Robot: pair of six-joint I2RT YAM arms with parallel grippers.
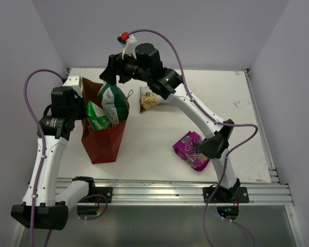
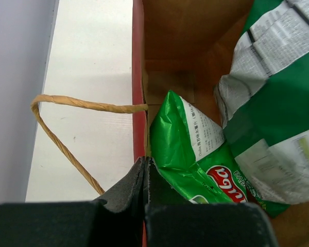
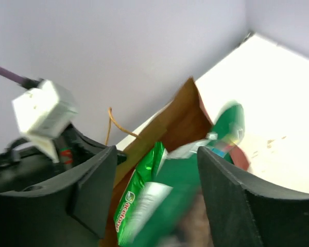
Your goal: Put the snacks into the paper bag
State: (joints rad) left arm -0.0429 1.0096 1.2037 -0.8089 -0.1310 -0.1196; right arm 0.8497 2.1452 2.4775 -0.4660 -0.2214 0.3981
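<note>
Left gripper (image 2: 146, 172) pinches the reddish-brown paper bag (image 1: 100, 146), right gripper (image 3: 157, 154) gapes above it: bright green foil packet (image 1: 97, 118) and dark green foil packet (image 1: 113, 100) in, cream-and-brown chip bag (image 1: 149, 99) and purple packet (image 1: 191, 149) left beside it.

paper bag (image 1: 104, 144): reddish-brown outside, plain kraft brown inside, tan cord handle (image 2: 92, 106). small bag (image 2: 180, 154): bright green, red logo w/ white letters, white panel of tiny print. big bag (image 2: 278, 103): dark green, white blocks, grey text. chip bag (image 1: 150, 100): cream + brown. packet (image 1: 191, 149): purple-magenta, white bits. table (image 1: 159, 139) white, walls (image 1: 159, 31) pale lilac.
</note>
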